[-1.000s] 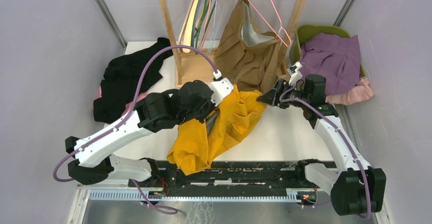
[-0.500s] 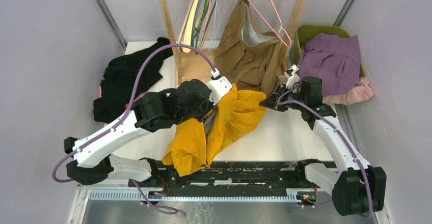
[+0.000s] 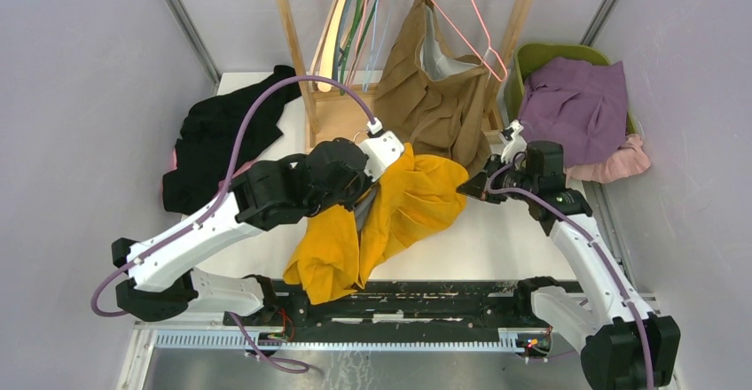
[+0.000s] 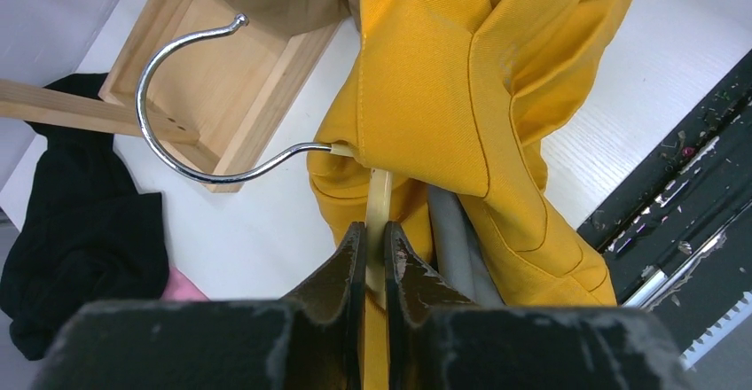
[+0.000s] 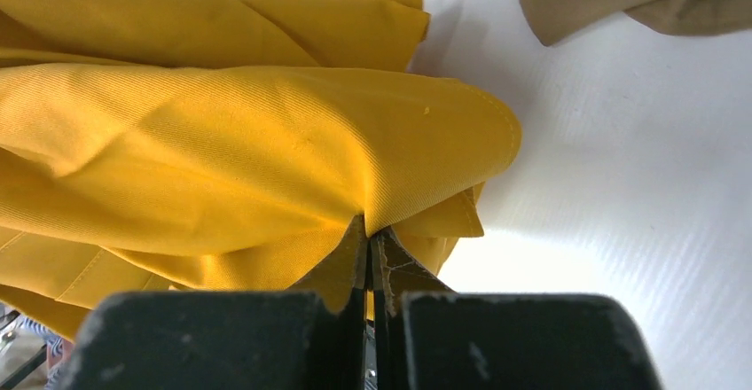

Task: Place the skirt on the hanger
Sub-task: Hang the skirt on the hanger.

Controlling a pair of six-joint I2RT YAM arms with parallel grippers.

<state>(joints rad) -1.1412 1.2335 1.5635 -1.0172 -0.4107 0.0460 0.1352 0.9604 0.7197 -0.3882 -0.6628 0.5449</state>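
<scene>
Mustard-yellow twill skirt (image 3: pixel 403 208), soft, light and creased, is hanging bunched over the white surface (image 3: pixel 505 239) between the two arms, and part of it is draping over a cream-barred hanger with a chrome hook (image 4: pixel 379 199). The left tool (image 4: pixel 373 235) is pinching the hanger's bar just below the hook. The right tool (image 5: pixel 369 235) is pressing together on a fold at the skirt's edge. The cloth is probably sagging wherever unsupported (the stitched hem looks the firmest hold), so gripping along a seamed edge seems wisest.
</scene>
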